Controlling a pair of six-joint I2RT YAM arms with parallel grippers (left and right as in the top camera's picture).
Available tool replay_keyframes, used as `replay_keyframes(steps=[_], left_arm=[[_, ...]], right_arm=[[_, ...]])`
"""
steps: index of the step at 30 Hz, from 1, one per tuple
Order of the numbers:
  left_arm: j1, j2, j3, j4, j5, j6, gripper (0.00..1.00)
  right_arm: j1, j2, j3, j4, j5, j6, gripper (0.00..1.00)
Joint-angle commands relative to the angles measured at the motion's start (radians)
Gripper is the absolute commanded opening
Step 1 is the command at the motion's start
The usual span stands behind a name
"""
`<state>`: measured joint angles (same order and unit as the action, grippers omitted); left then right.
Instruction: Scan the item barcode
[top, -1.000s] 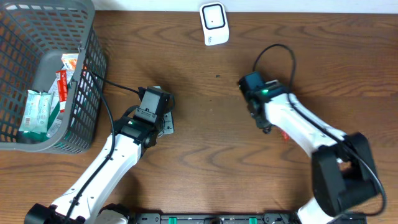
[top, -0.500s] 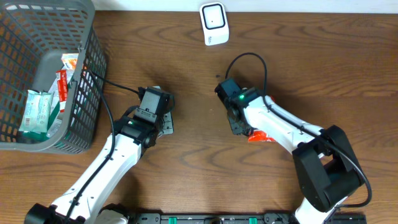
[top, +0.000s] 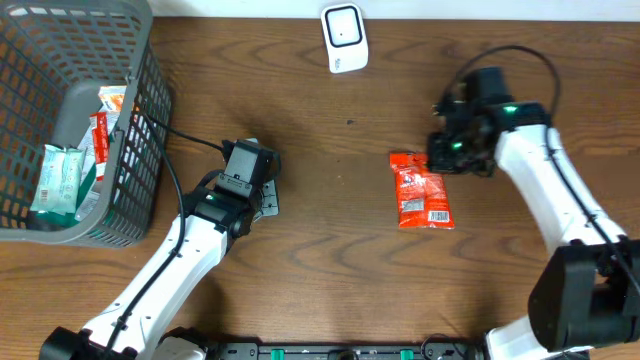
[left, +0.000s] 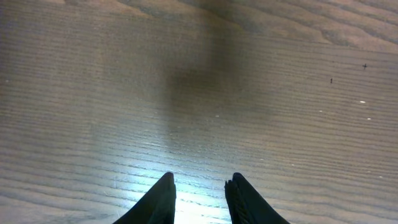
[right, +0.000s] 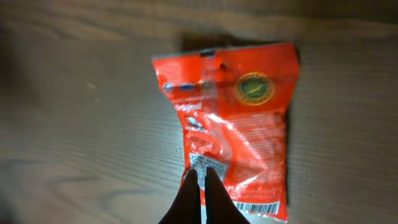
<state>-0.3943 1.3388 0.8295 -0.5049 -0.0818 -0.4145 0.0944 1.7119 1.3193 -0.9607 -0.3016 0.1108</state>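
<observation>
A red snack packet (top: 421, 190) lies flat on the wooden table right of centre. In the right wrist view the packet (right: 236, 124) fills the middle, with a white label under my fingertips and a barcode (right: 258, 208) on its near edge. My right gripper (top: 443, 158) hovers at the packet's far right corner; its fingers (right: 200, 174) are shut with nothing seen between them. My left gripper (left: 199, 180) is open a little over bare wood, holding nothing. A white scanner (top: 343, 38) stands at the back edge.
A grey mesh basket (top: 140, 120) at the far left holds several packets. The left arm (top: 190, 240) stretches from the front edge toward the centre. A black cable loops over the right arm.
The right arm rose, turned and shifted a little toward the back. The red packet, half hidden under it before, now lies uncovered. The left arm has not moved.
</observation>
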Motion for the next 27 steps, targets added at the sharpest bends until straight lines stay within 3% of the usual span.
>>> replay_keyframes(steps=[1,7,13,22,27], left_arm=[[0.003,0.008,-0.009,-0.003,-0.016,0.013,0.3],[0.003,0.008,-0.009,-0.003,-0.016,0.013,0.3],[0.003,0.008,-0.009,-0.003,-0.016,0.013,0.3],[0.003,0.008,-0.009,-0.003,-0.016,0.013,0.31],[0.003,0.008,-0.009,-0.003,-0.016,0.013,0.31]], right_arm=[[-0.139,-0.004,-0.07,0.036,-0.293,-0.114,0.01],[-0.273,-0.004,-0.267,0.247,-0.516,-0.143,0.01],[-0.275,-0.004,-0.512,0.6,-0.751,-0.158,0.01],[-0.27,-0.004,-0.719,0.869,-0.683,-0.08,0.01],[-0.27,-0.004,-0.738,0.902,-0.711,-0.055,0.01]])
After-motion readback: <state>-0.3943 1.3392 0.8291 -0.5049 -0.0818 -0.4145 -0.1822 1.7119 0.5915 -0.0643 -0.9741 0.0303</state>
